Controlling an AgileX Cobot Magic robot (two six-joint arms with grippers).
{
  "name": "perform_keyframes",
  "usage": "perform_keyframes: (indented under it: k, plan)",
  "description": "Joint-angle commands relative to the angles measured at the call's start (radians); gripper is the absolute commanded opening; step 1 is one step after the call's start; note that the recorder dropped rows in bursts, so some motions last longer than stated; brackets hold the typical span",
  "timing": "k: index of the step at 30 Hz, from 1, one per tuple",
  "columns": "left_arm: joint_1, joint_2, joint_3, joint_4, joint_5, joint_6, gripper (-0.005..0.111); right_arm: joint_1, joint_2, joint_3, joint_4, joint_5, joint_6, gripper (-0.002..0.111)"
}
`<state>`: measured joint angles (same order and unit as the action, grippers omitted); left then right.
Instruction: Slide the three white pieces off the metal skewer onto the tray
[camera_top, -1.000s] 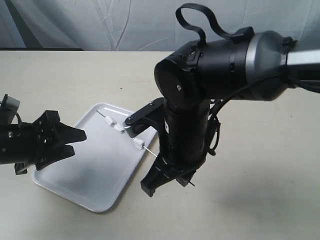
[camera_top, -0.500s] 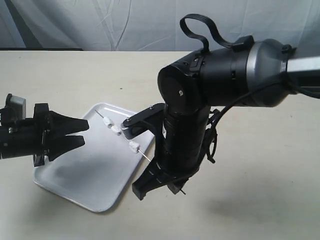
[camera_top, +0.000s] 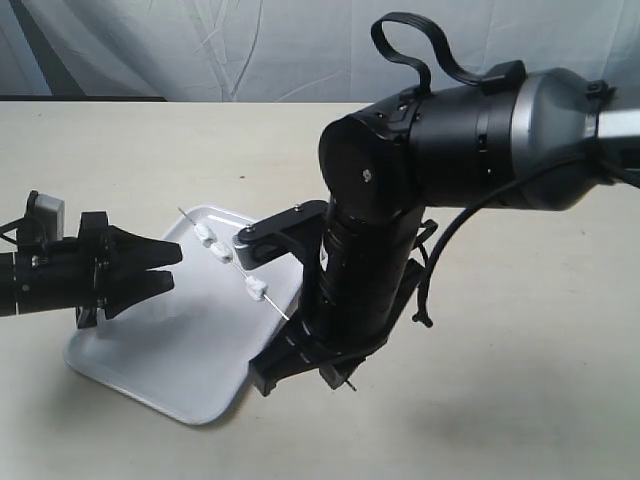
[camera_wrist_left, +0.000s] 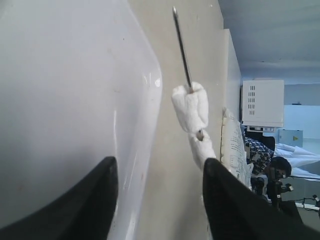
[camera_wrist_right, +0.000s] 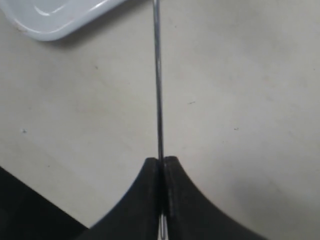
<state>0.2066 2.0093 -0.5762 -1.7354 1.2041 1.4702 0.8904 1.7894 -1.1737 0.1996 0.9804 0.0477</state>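
The metal skewer (camera_top: 275, 304) slants above the far right side of the white tray (camera_top: 170, 345), its point toward the tray's far corner. Three white pieces (camera_top: 224, 254) are threaded on it: two close together near the point and one (camera_top: 255, 291) lower down. My right gripper (camera_wrist_right: 161, 161) is shut on the skewer's (camera_wrist_right: 158, 75) other end; in the exterior view the arm hides those fingers. My left gripper (camera_top: 176, 266) is open over the tray's left part, pointing at the pieces. In the left wrist view, two pieces (camera_wrist_left: 190, 107) show just ahead of the open gripper (camera_wrist_left: 159, 162).
The bulky right arm (camera_top: 400, 200) looms over the tray's right edge and the table beyond. A corner of the tray (camera_wrist_right: 55, 20) shows in the right wrist view. The table top (camera_top: 520, 380) is beige with a cloth backdrop behind.
The right arm has carried the skewer and pieces leftward, closer to the left gripper. The left gripper has turned level and advanced a little to the right, still open.
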Motion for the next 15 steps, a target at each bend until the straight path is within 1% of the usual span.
perform_keyframes:
  k: [1,10,15]
  plan:
    - [-0.002,0.004,-0.012,-0.009,0.017,0.000,0.050,0.007,-0.011,0.004,0.019,-0.017,-0.006,-0.001]
    - [-0.048,0.004,-0.034,-0.009,0.017,-0.019,0.050,0.007,-0.011,0.004,0.056,-0.027,-0.022,-0.001]
    - [-0.048,0.000,-0.048,-0.009,0.017,-0.031,0.050,0.007,-0.011,0.004,0.058,-0.018,-0.022,-0.001]
